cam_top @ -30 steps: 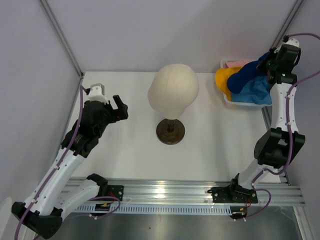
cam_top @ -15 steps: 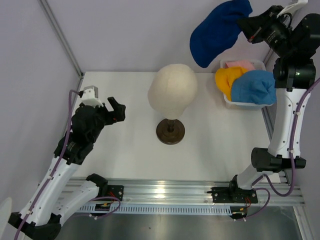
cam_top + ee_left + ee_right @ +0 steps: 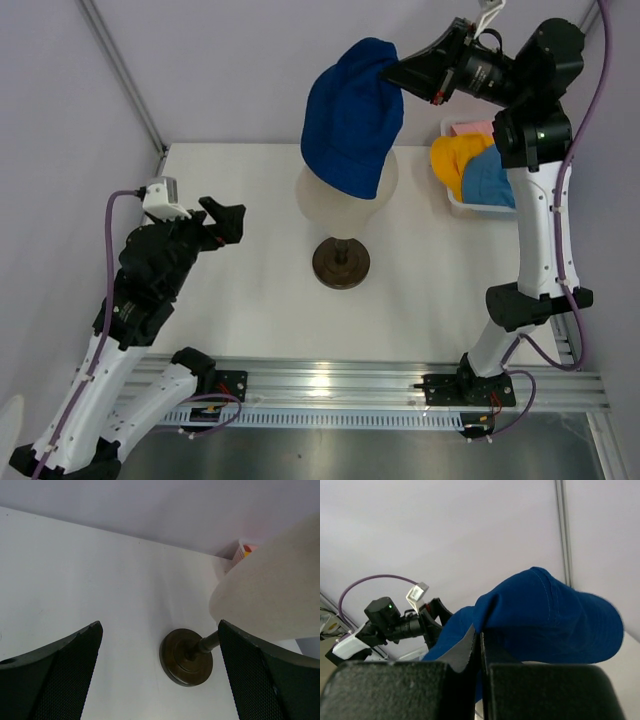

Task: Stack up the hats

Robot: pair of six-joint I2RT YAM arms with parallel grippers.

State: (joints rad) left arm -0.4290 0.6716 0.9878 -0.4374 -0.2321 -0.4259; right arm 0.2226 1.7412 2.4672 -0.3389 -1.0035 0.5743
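Observation:
My right gripper (image 3: 398,72) is shut on the brim of the dark blue hat (image 3: 350,118) and holds it high, hanging in front of the top of the cream mannequin head (image 3: 345,205). In the right wrist view the dark blue hat (image 3: 555,620) drapes from my closed jaws. The yellow-orange hat (image 3: 449,160), the light blue hat (image 3: 492,178) and a bit of the pink hat (image 3: 477,127) lie in the white basket (image 3: 456,203) at the back right. My left gripper (image 3: 222,222) is open and empty, left of the head, above the table.
The mannequin head stands on a dark round base (image 3: 341,263) mid-table; the left wrist view shows that base (image 3: 186,657) and the head's underside (image 3: 270,595) between my open fingers. Grey walls close the back and sides. A metal rail (image 3: 330,380) runs along the near edge.
My right gripper lifted the dark blue hat out of the basket and carried it left to above the mannequin head. My left arm shifted slightly left and stayed open.

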